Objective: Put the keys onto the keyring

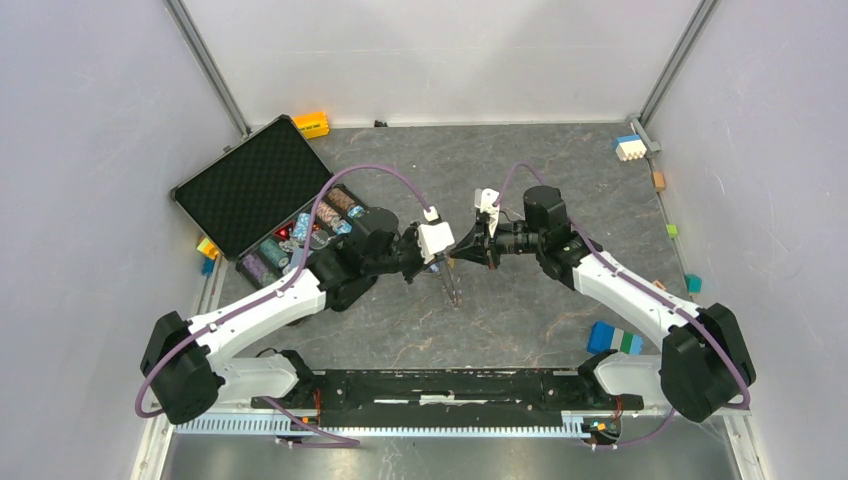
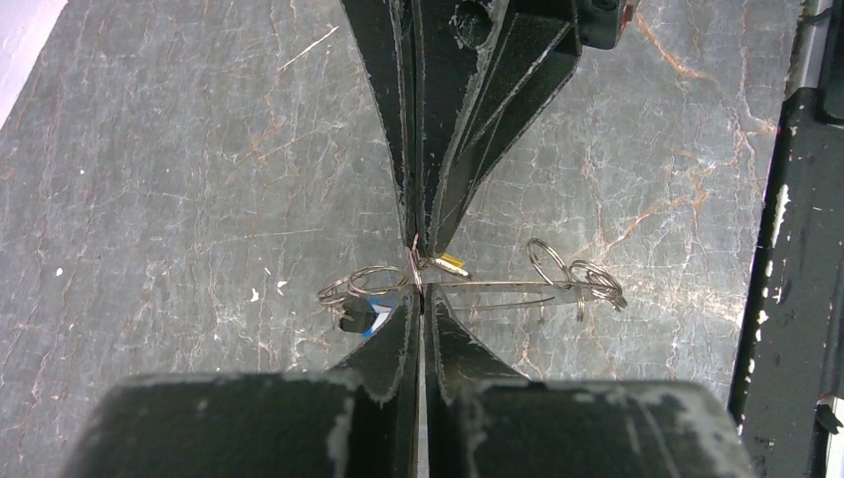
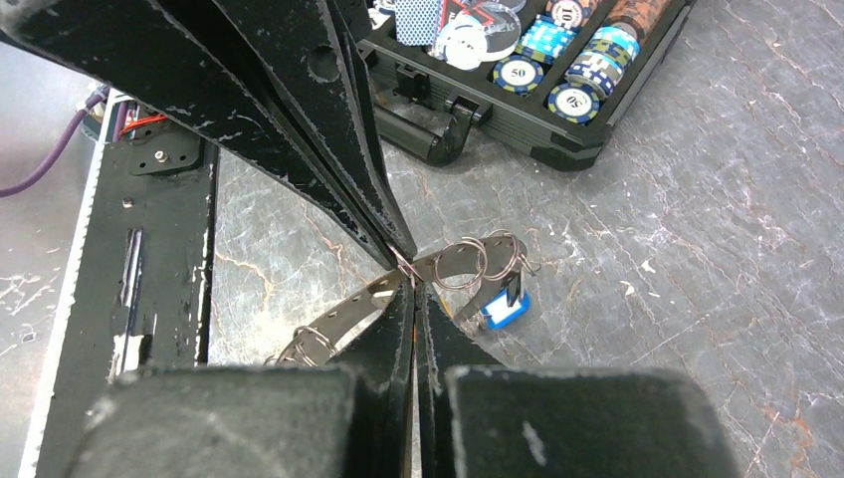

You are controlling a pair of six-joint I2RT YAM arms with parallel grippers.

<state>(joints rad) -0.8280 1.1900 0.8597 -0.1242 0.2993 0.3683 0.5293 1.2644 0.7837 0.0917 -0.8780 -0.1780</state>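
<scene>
Black chip case (image 1: 245,185) left of keyring (image 3: 448,261), blue block (image 1: 603,336) right.

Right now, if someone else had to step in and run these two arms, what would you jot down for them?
Left gripper: shut, pinching the keyring, which is lifted off the table.
Right gripper: shut, tip to tip with the left one, at the same spot on the loop.
Blue key: hangs under the keyring, apparently by a small ring.
Yellow key: right beside the right gripper's tip; I cannot tell whether it is threaded on.
Done: seemingly the blue one.
Left: check or finish the yellow one, then let go.
</scene>
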